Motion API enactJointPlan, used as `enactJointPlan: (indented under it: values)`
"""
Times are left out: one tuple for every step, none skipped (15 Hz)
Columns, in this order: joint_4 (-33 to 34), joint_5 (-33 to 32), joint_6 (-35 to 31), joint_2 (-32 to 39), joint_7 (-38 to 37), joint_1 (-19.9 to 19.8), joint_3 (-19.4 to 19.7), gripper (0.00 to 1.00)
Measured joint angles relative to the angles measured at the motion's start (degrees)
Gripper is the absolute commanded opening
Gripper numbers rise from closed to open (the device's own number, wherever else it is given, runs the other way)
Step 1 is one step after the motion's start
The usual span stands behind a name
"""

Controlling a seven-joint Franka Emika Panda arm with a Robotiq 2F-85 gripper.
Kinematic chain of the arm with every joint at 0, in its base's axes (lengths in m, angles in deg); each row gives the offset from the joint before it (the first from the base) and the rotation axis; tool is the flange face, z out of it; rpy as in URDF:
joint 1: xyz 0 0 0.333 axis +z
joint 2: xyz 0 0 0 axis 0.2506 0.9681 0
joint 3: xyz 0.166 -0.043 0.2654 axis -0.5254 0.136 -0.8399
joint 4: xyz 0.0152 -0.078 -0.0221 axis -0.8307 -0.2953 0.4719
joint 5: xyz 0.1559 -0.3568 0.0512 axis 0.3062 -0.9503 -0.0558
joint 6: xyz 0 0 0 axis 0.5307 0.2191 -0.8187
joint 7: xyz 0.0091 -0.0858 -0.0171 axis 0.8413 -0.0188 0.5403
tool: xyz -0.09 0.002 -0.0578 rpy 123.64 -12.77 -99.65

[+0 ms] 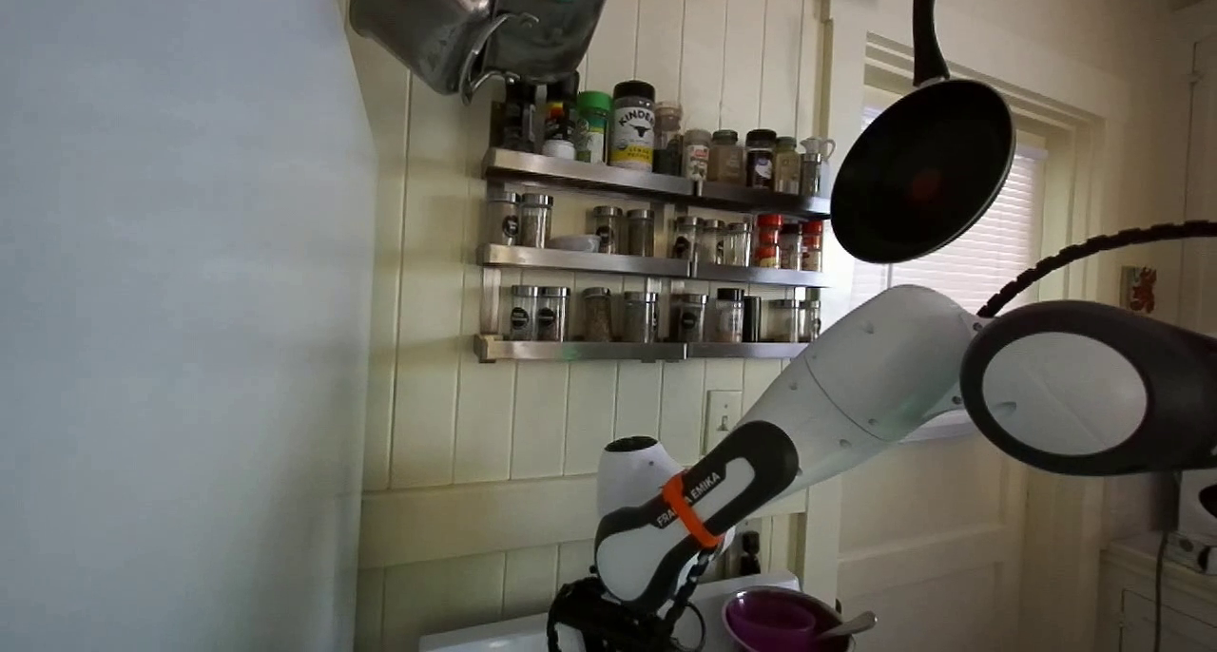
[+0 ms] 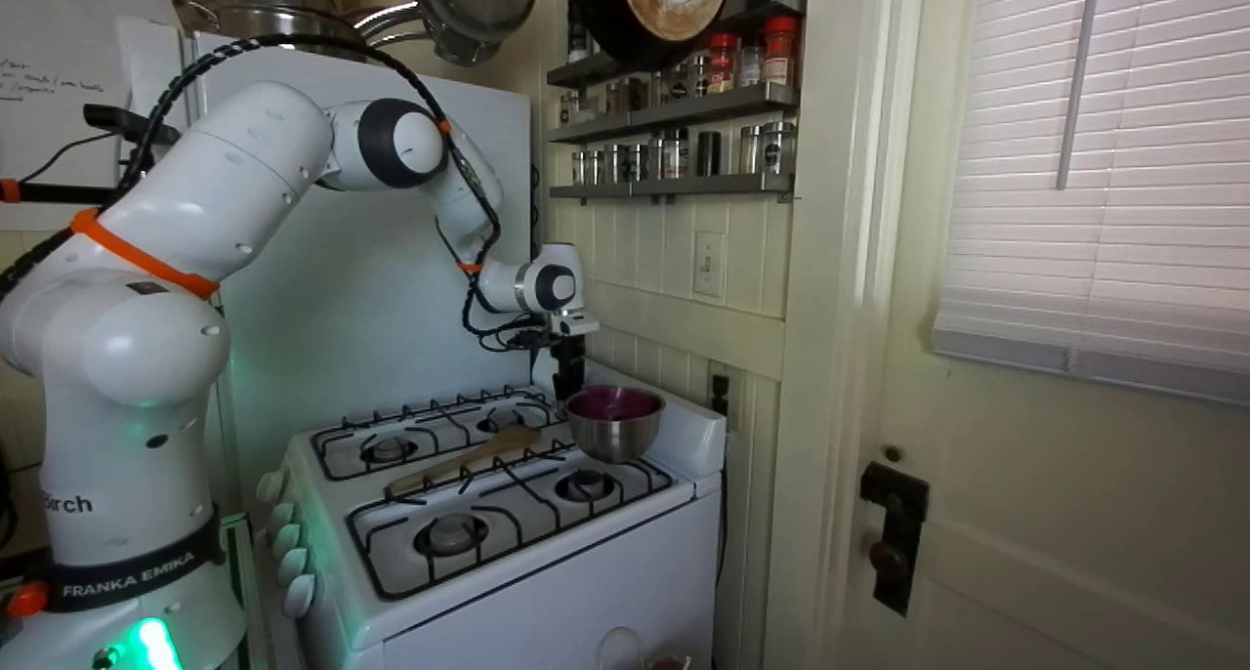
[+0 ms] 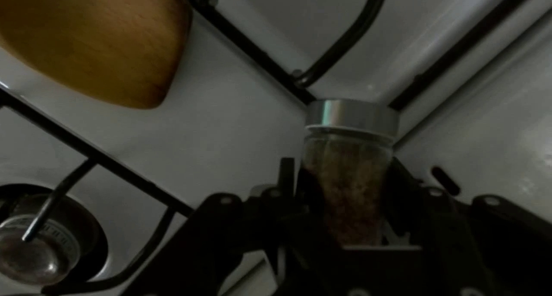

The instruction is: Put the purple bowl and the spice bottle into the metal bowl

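Nearest the wrist camera, the dark tool (image 3: pixel 351 181) clasps the spice bottle (image 3: pixel 350 151), a finger against each side of the glass, the gap between them no wider than the bottle itself. Its silver lid (image 3: pixel 351 116) is on and juts past the fingertips; the clear wall shows a coarse reddish-brown filling. Whether the bottle touches the counter (image 3: pixel 207 134) beneath the tool, a white stove top with black grates (image 3: pixel 146 185), cannot be told.

Just beside the tool in both exterior views is the metal bowl (image 2: pixel 613 441), upright, with the purple bowl (image 2: pixel 613 403) already inside it. In an exterior view a spoon-like handle (image 1: pixel 851 625) leans over the rim on the side away from the tool; where its other end rests is hard to make out.

From the tool toward the robot's base (image 2: pixel 137 514), a wooden spatula (image 3: pixel 99 45) lies across the counter, its broad end closest to the tool.

Well above the tool, three steel shelves (image 1: pixel 580 351) carry spice jars (image 1: pixel 597 317): some clear ones hold brown contents, several have red caps, and a small pale dish (image 1: pixel 575 243) stands among them on the middle tier, its inside hidden. Also above hangs a steel pot (image 1: pixel 437 25).
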Motion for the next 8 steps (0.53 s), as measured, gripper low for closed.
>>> enactJointPlan:
  values:
    - [-0.89,-1.85,-1.95,-0.9,-0.23,0.59,0.48,0.26]
    - [-2.16,-3.88,-3.6,-1.98,-0.77,1.48,1.23,0.25]
    - [-3.74,-5.86,-5.38,-3.01,-1.59,2.39,1.93,0.25]
    - [-5.33,-8.16,-7.84,-4.06,-2.99,3.43,2.84,0.25]
    - [-6.88,-10.56,-10.45,-5.21,-4.69,4.53,3.9,0.25]
    - [-8.17,-12.81,-12.96,-6.33,-6.32,5.52,4.9,0.25]
    - [-9.39,-14.98,-15.19,-7.53,-7.96,6.46,5.9,0.25]
    - [-10.55,-17.0,-17.17,-8.71,-9.52,7.31,6.82,0.25]
